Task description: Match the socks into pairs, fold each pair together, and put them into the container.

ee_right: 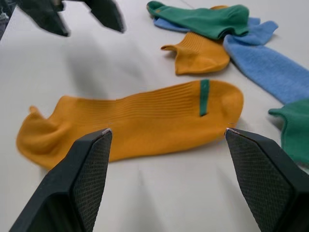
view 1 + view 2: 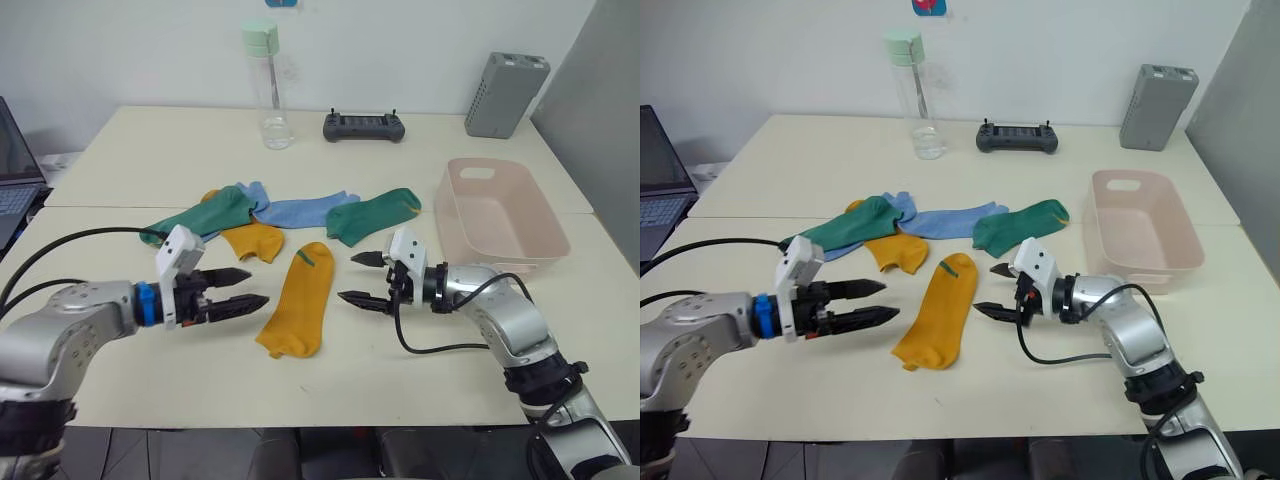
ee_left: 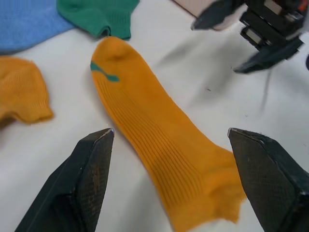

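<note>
You're flanking the flat mustard-yellow ankle sock (image 2: 299, 297) with both arms: left gripper (image 2: 243, 289) and right gripper (image 2: 361, 278) are hovering either side, fingers spread apart, holding nothing. The other 5 socks (image 2: 290, 213) are lying just behind it, the pale pink plastic tub (image 2: 500, 212) sitting empty to their right.

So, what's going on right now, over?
Left hand and right hand open, empty, flanking the lone yellow sock. Other socks heaped behind. Pink container empty. Nothing in the way.
</note>
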`<state>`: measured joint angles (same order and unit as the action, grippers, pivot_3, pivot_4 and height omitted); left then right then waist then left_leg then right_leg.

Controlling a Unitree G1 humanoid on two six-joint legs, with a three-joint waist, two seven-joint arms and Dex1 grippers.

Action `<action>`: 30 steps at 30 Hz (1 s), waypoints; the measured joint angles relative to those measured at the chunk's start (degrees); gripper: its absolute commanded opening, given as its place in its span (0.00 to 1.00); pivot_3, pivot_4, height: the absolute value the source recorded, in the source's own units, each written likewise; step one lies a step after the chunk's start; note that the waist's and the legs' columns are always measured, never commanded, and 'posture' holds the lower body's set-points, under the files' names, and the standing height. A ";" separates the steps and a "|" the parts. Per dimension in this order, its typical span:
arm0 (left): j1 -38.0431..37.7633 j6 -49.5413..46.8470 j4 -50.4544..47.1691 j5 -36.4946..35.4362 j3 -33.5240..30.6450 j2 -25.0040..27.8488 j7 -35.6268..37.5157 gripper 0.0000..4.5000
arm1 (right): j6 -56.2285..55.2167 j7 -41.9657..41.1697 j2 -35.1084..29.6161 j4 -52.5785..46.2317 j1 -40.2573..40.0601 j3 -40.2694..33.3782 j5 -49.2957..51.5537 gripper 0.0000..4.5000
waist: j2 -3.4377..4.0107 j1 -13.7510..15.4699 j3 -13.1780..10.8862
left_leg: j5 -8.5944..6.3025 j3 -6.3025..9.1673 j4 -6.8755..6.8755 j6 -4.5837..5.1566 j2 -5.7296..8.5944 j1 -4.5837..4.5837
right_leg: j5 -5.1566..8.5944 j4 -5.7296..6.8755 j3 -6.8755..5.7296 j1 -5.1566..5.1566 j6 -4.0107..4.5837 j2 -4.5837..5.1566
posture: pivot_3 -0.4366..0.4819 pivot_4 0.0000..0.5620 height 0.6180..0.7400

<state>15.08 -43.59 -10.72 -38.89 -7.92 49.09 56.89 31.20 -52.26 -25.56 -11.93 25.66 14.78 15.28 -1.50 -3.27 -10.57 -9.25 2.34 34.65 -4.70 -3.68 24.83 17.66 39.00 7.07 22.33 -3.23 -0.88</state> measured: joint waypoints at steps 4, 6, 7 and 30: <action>11.88 11.04 11.01 11.30 8.97 -7.99 -2.58 0.87 | 1.01 -0.26 -0.68 -2.01 -1.83 1.23 0.11 0.88 | 0.00 0.32 0.00 | 0.01 0.07 0.00 0.01 0.01 0.02 | -0.17 0.02 -0.02 -0.02 -0.30 -0.06 | 0.48 0.27 1.00; 15.27 16.15 15.51 15.87 12.38 -10.40 -3.18 0.87 | 1.45 -0.06 -0.34 -2.11 -1.92 1.53 0.13 0.88 | -0.01 0.37 0.01 | 0.01 0.05 0.02 0.01 0.04 0.03 | -0.20 0.01 0.02 -0.03 -0.35 -0.05 | 0.48 0.27 1.00; 17.75 20.38 20.02 19.34 14.74 -12.19 -3.28 0.87 | 1.79 0.09 -0.31 -2.23 -2.06 1.52 0.15 0.88 | -0.01 0.40 0.01 | 0.01 0.05 0.03 0.01 0.07 0.03 | -0.21 0.00 0.03 -0.05 -0.36 -0.05 | 0.48 0.27 1.00; 26.69 38.37 44.15 32.48 16.63 -22.40 -3.06 0.01 | 1.47 -0.22 -2.17 -6.48 -1.50 8.01 -1.12 0.89 | -0.01 0.00 0.00 | 0.01 0.21 0.06 0.02 0.06 0.10 | -0.21 0.05 -0.06 -0.07 -0.39 -0.09 | 0.48 0.27 1.00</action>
<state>41.77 -5.22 33.43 -6.41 8.71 26.69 53.83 32.67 -52.48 -27.74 -18.41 24.16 22.79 14.16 -1.51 -3.27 -10.57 -9.24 2.55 34.71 -4.68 -3.63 24.93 17.45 39.05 7.00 22.26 -3.61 -0.96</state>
